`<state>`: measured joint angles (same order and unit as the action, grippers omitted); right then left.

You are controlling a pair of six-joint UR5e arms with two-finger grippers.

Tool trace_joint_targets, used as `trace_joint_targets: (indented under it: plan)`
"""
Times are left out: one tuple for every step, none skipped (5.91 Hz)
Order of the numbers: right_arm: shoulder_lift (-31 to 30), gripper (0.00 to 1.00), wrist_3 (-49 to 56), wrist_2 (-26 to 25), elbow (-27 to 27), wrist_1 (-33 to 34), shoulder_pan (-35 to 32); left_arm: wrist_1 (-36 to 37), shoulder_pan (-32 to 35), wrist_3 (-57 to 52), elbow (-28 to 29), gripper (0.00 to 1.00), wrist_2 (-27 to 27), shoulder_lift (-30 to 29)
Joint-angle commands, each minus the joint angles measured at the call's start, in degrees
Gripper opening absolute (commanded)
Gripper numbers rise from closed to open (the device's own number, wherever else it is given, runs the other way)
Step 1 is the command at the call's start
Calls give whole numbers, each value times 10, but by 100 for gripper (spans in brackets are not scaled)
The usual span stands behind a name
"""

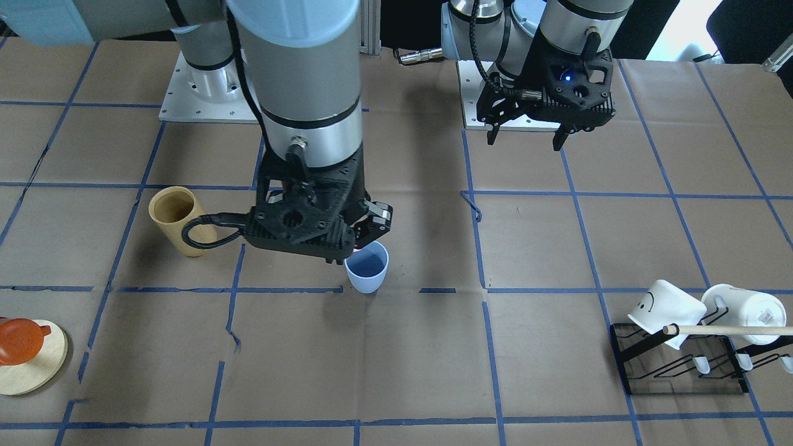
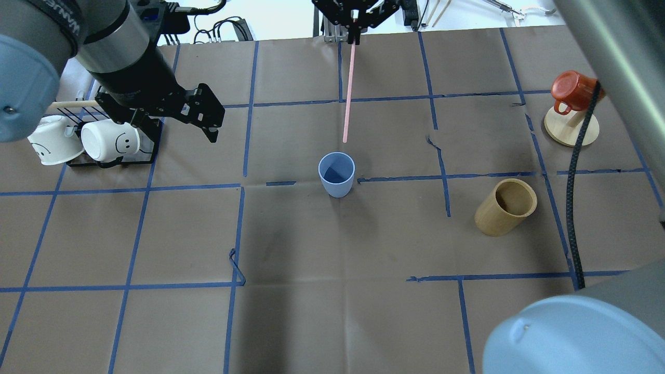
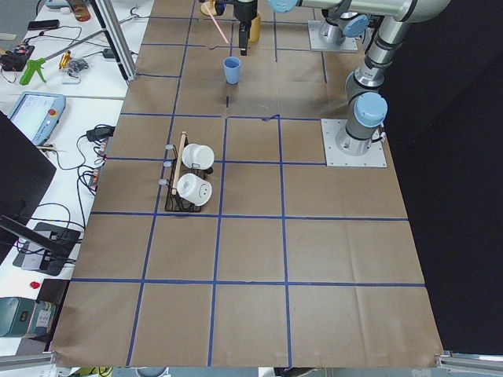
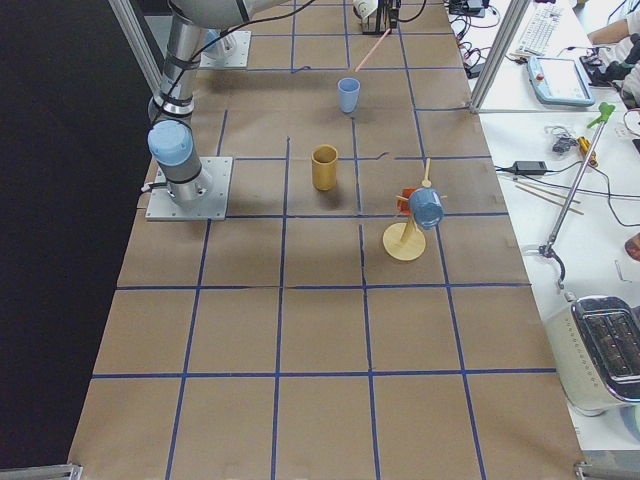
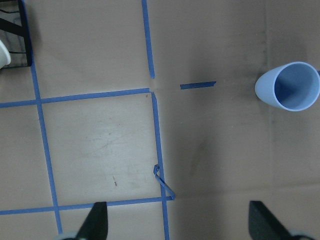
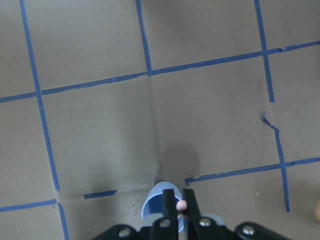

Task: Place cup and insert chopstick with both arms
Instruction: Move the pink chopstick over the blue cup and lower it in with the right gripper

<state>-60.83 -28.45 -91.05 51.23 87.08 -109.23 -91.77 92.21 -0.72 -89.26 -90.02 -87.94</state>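
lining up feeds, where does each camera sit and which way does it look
Front-facing: across the table, facing the robot; both arms, left fingers view-right.
Overhead: behind the robot, looking forward-down; right fingers hold pink chopstick.
Exterior left: table's left end, past mug rack; arms beyond.
Exterior right: opposite end, past wooden stand; arms beyond.
Left wrist: straight down; open fingers.
Right wrist: down; shut fingers.
Shared: blue cup in all six.
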Motion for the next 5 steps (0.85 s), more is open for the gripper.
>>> trace_joint_targets:
  plan:
    - [25, 8, -3, -1, 8, 7, -15, 4, -11, 43, 11, 98, 1, -3]
    - [27, 8, -1, -4, 38, 11, -15, 3, -12, 45, 11, 98, -1, -2]
    - [24, 8, -1, -4, 71, 35, -15, 3, -12, 44, 11, 98, -3, -2]
    - [24, 8, -1, -3, 93, 69, -15, 2, -13, 43, 10, 98, -2, -1]
    - [26, 8, -2, -1, 106, 70, -15, 2, -12, 43, 9, 98, -2, 0]
